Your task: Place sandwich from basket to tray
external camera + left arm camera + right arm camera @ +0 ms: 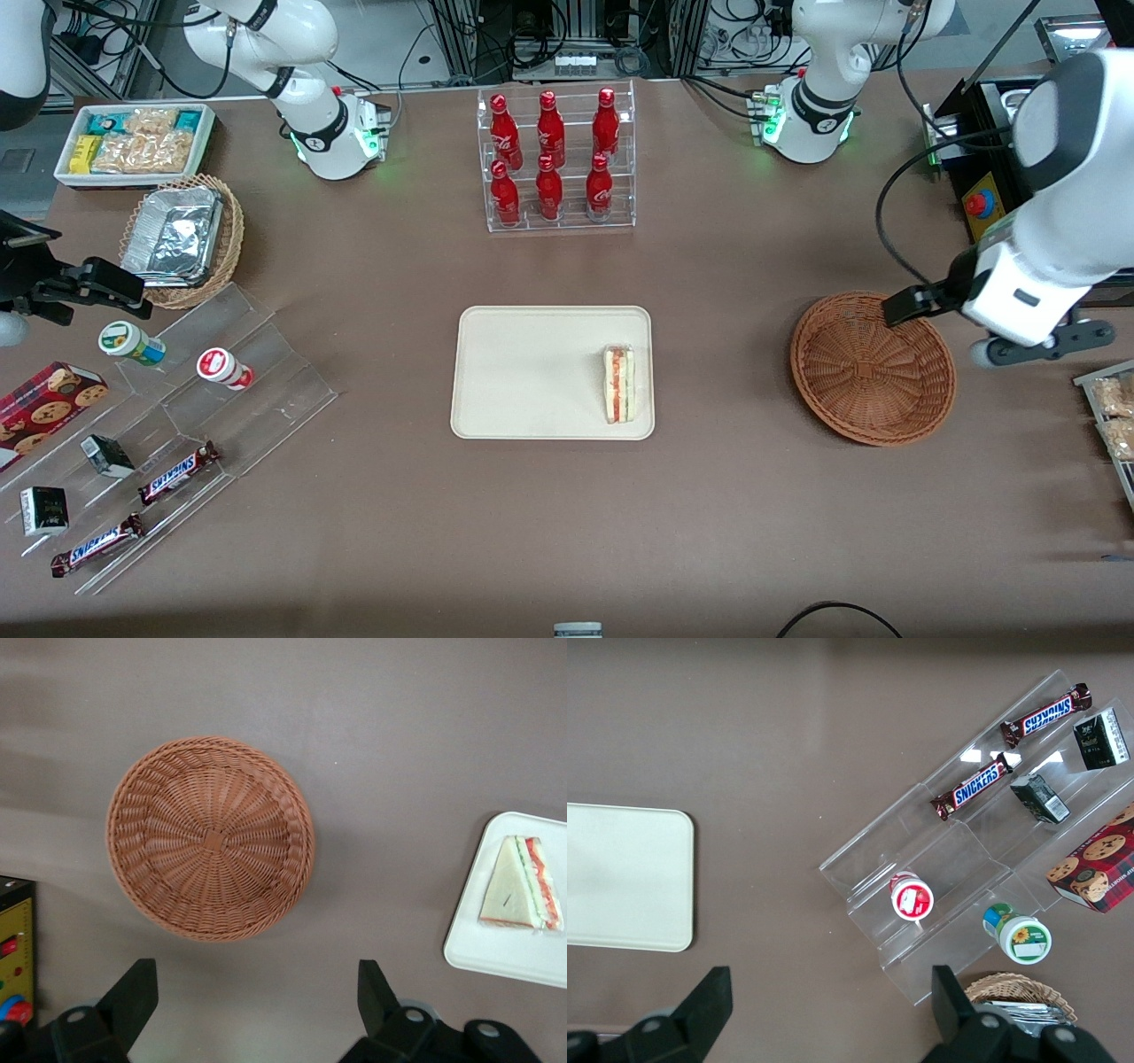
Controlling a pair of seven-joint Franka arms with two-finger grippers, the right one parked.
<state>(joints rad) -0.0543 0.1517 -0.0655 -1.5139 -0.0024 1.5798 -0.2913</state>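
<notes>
The sandwich [619, 383] [521, 886], a pale triangular wedge with red and green layers, lies on the cream tray [532, 372] [496, 948] at the tray's end nearest the basket. The round reddish-brown wicker basket [873, 368] [210, 837] holds nothing. My gripper [899, 308] [257, 979] hangs raised over the basket's rim on the working arm's side, open wide, with only bare table showing between its black fingers. The right wrist view shows a bare end of the tray [620, 877].
A clear rack of red bottles [555, 159] stands farther from the front camera than the tray. A stepped acrylic stand [177, 390] with snacks, a tan basket of foil containers [182, 239] and a white snack bin [133, 142] lie toward the parked arm's end. Beside the basket are packaged pastries [1114, 412] and a control box [979, 204].
</notes>
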